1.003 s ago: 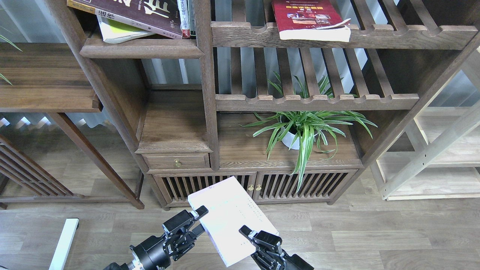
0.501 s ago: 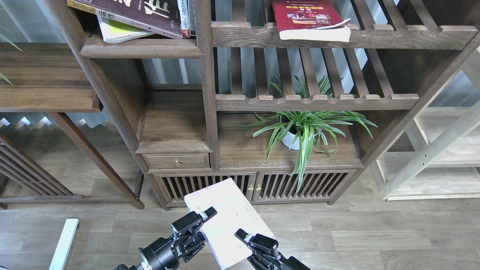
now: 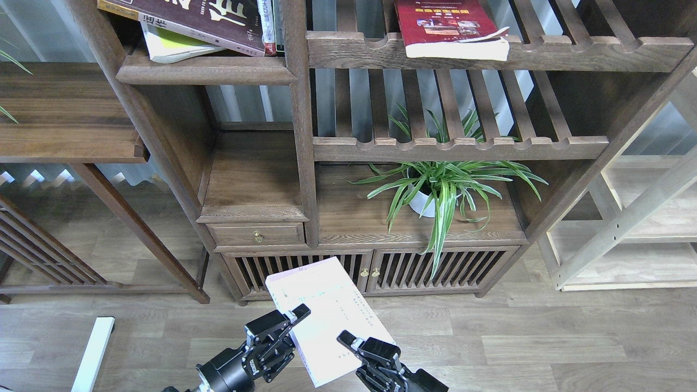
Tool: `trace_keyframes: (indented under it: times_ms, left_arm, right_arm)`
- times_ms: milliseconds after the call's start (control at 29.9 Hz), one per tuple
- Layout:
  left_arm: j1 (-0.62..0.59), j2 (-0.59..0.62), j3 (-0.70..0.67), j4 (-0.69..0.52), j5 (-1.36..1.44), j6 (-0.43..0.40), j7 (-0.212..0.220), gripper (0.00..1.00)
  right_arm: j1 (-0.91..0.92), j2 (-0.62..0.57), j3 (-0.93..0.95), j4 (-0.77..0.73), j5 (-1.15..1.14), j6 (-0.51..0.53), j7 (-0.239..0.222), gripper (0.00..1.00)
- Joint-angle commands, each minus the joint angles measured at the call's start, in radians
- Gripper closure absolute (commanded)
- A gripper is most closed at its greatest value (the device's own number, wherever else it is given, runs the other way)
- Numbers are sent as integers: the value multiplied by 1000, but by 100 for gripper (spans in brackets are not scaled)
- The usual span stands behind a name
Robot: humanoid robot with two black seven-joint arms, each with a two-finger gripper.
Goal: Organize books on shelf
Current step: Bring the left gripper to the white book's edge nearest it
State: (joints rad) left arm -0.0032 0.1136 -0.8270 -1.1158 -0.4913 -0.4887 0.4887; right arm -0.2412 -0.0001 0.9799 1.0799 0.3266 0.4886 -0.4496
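Observation:
A pale lavender-white book (image 3: 321, 305) is held flat low in front of the bookcase, between my two grippers. My left gripper (image 3: 291, 326) is shut on its left edge. My right gripper (image 3: 354, 348) is shut on its near right corner. The red book (image 3: 444, 27) lies on the upper slatted rack at the right. The yellow-green book (image 3: 171, 46) lies under a dark brown book (image 3: 201, 19) on the solid shelf (image 3: 204, 71) in the narrow left bay. Both grippers are far below that shelf.
A potted spider plant (image 3: 441, 190) stands on the lower ledge at the right. A drawer with a brass knob (image 3: 257, 237) sits under the bay's lower ledge. A dark side table (image 3: 60, 114) stands left, a pale wooden rack (image 3: 642, 228) right. A white bar (image 3: 92, 354) lies on the floor.
The pale book and both grippers have shifted a little to the left. The left gripper has moved in along the book's left edge. The books on the shelves have not moved.

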Motion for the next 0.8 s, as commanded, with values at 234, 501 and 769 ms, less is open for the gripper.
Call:
trace_keyframes:
  times_ms: [234, 501, 769]
  left_arm:
    - [-3, 54, 29, -9, -10, 0, 0, 47]
    - [-21, 126, 84, -33, -79, 0, 0, 45]
    - [-34, 150, 120, -39, -95, 0, 0, 53]
  right_arm:
    - [13, -3, -39, 2, 2, 0, -27, 75]
    - [7, -17, -63, 2, 2, 0, -39, 75]
    - [16, -3, -72, 2, 0, 0, -39, 75]
